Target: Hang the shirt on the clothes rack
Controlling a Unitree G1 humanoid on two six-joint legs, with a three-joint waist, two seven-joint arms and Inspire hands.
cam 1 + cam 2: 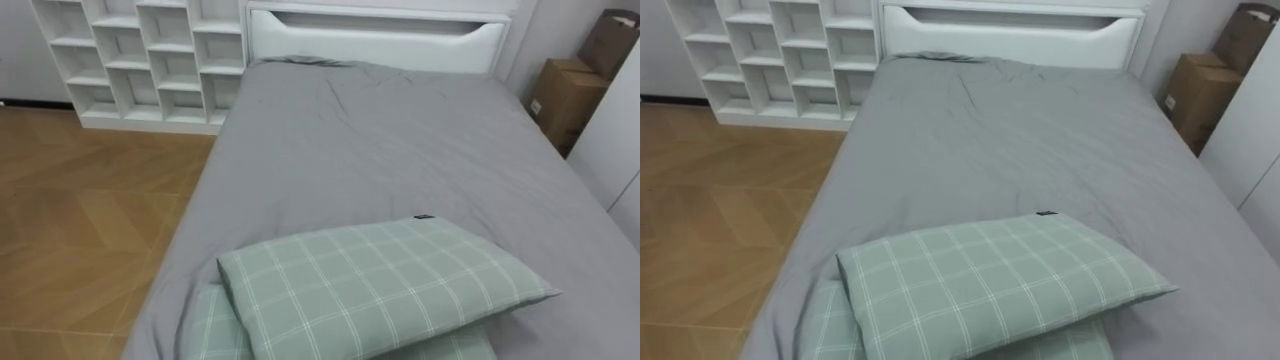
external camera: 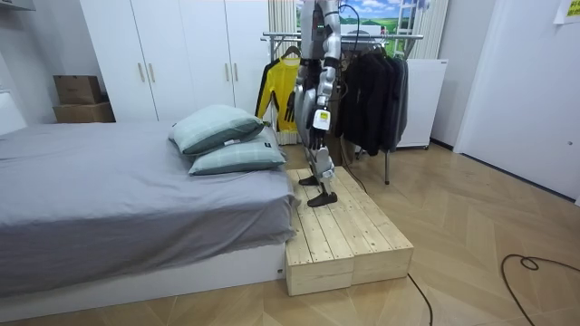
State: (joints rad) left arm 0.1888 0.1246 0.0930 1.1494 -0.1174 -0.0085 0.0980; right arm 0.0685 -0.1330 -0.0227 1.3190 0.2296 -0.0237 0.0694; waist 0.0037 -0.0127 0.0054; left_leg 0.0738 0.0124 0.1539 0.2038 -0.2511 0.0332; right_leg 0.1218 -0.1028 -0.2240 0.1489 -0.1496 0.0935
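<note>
White and cut off at its top, an open-fronted cubby shelf (image 1: 140,60) is standing beyond the left side of the grey-sheeted bed (image 1: 380,150). A herringbone wooden floor (image 1: 80,220) is running between them. At the far end of the bed a white padded headboard (image 1: 370,40) is rising, and the picture edge is clipping its top. At the bed's near end a green checked pillow (image 1: 380,285) is lying across a second green checked pillow (image 1: 215,330). The lower one is peeking out as a corner and a strip and is running off the bottom edge. Right of the bed, near the headboard, a brown cardboard box (image 1: 565,100) is sitting.

In the room view the robot is standing on a pale wooden plank platform (image 2: 340,235) that is butting against the pillow end of the bed. The top edge is cutting off its head. Its left hand (image 2: 317,116) is hanging by its hip and its right hand (image 2: 299,109) is hanging slightly nearer the bed. Both are small in the picture, and neither is holding anything. The right one is fully open, but the left one's fingers are too small to make out, so I cannot tell how far open it is.

Behind the robot, on the side away from the bed, a metal clothes rack (image 2: 362,36) is carrying a yellow long-sleeved garment (image 2: 276,86) and a row of dark jackets (image 2: 372,91). The robot's body is covering the stretch of rack between them.
</note>
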